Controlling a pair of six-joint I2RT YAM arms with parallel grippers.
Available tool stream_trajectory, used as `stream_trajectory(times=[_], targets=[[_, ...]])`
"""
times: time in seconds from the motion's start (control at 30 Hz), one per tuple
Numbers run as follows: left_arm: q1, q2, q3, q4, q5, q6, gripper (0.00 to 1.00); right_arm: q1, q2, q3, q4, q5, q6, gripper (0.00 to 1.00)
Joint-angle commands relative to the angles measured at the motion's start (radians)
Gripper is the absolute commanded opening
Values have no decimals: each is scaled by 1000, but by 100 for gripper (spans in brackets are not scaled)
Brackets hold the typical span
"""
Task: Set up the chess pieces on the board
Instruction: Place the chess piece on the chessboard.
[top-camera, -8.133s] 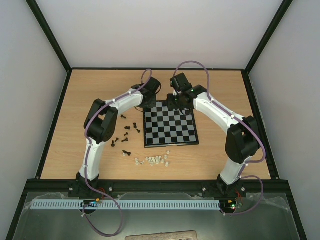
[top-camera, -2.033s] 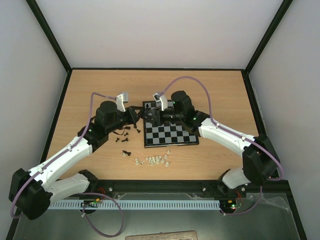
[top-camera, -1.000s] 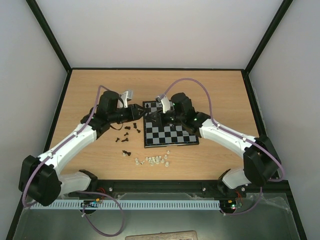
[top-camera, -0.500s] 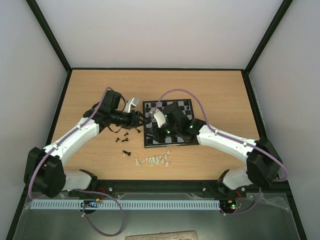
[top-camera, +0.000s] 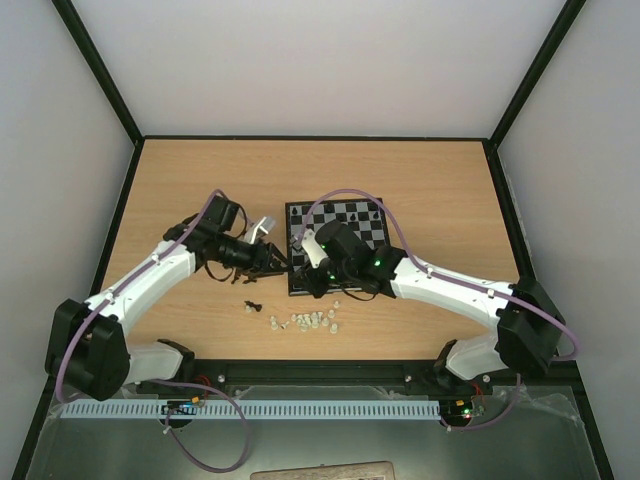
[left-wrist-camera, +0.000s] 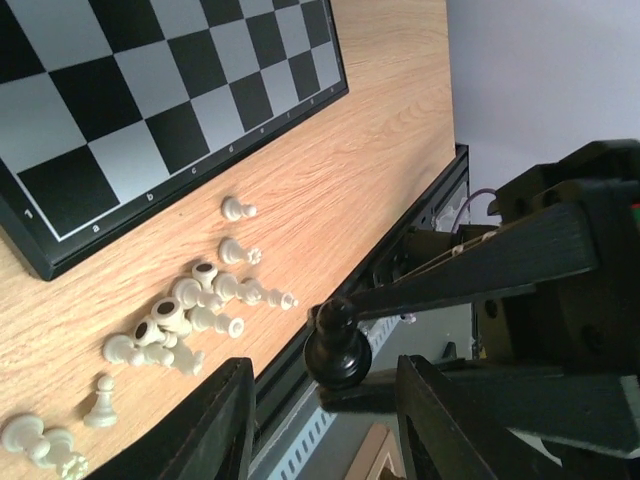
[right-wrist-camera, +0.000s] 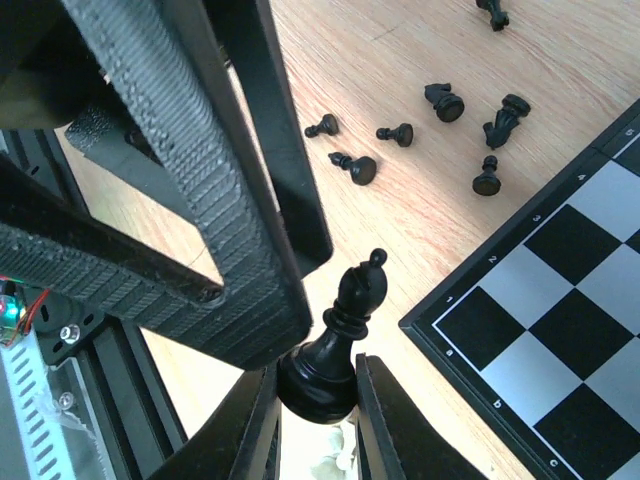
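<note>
Wooden tabletop (top-camera: 200, 180), pale grey walls (top-camera: 300, 70), glossy black plastic bishop (right-wrist-camera: 350, 310) upright, base pinched in my right gripper (right-wrist-camera: 318, 400), left gripper (left-wrist-camera: 325, 420) spread.

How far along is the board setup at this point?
Early. Done: a few placed pieces stand on the far row of the board. In hand: the right gripper is shut on a bishop off the board's near-left corner, just ahead of the fingertips of the open left gripper. Left: several loose pieces lie left of the board, and the white pieces sit heaped by its near edge.
</note>
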Motion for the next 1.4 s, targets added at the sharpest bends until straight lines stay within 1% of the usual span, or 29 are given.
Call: stream_trajectory(times=[0.0,0.3,0.57,0.63,0.73,1.0,1.1,1.17,1.2,1.23,1.37], targets=[[9,-13,-18,-32,34,15,41,5,-25,14,-42,52,-17,15],[10,27,-20,0,39,8,40,6,-4,21,-43,2,-27,15],[9,60,-26,23,39,5,40,37,24,36,-55,-10,-45,15],[8,66,-27,27,41,3,38,42,29,39,-59,-10,-47,15],[8,68,-25,28,43,4,32,44,35,42,-63,-5,-48,14],[8,60,-31,5,38,20,8,46,45,41,-65,10,-46,14],[8,64,-30,0,35,25,3,45,48,45,-67,12,-46,14],[8,65,-26,0,27,25,2,45,49,46,-67,17,-45,15],[8,62,-23,2,18,22,2,45,48,47,-68,21,-45,17],[8,63,-19,3,9,22,2,45,47,46,-68,30,-41,22],[7,65,-1,15,-27,15,2,45,42,43,-71,63,-28,37]])
